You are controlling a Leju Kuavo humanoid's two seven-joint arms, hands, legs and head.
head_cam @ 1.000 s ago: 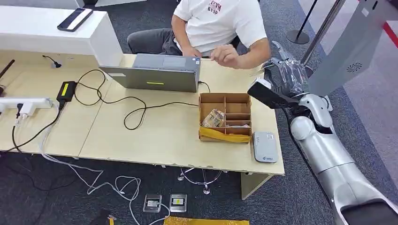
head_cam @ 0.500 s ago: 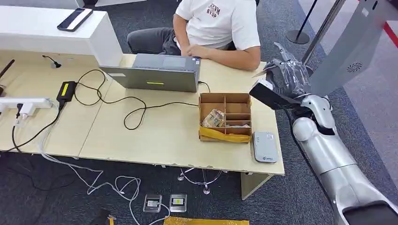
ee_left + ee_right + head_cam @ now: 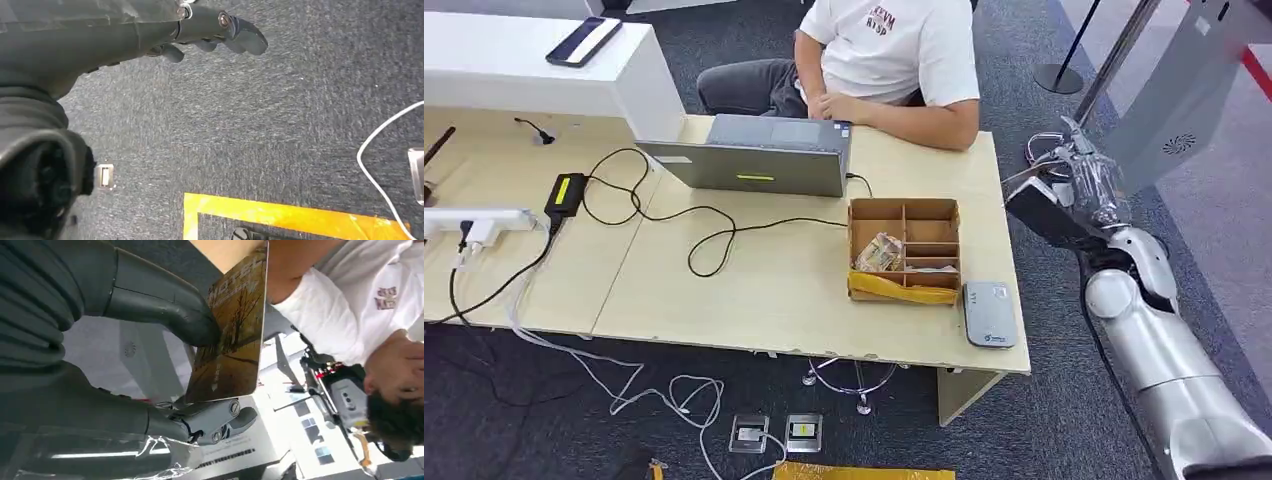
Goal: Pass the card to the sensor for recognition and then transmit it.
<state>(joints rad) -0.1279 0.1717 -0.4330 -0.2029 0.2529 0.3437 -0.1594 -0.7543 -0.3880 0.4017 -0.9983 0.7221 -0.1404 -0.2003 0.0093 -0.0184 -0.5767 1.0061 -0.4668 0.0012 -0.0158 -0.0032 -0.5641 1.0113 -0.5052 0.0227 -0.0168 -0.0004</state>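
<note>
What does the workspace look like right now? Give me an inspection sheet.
Surface: wooden table, worn front edge.
Job's things: card held in right hand, off the table's right end; grey sensor flat at front right corner.
Clutter: laptop, compartment box, power strip.
Hands: left hand hangs above carpet, holds nothing.
Cables: black cable looped across table; white cable on floor.
Surroundings: seated person at laptop; grey stand.
</note>
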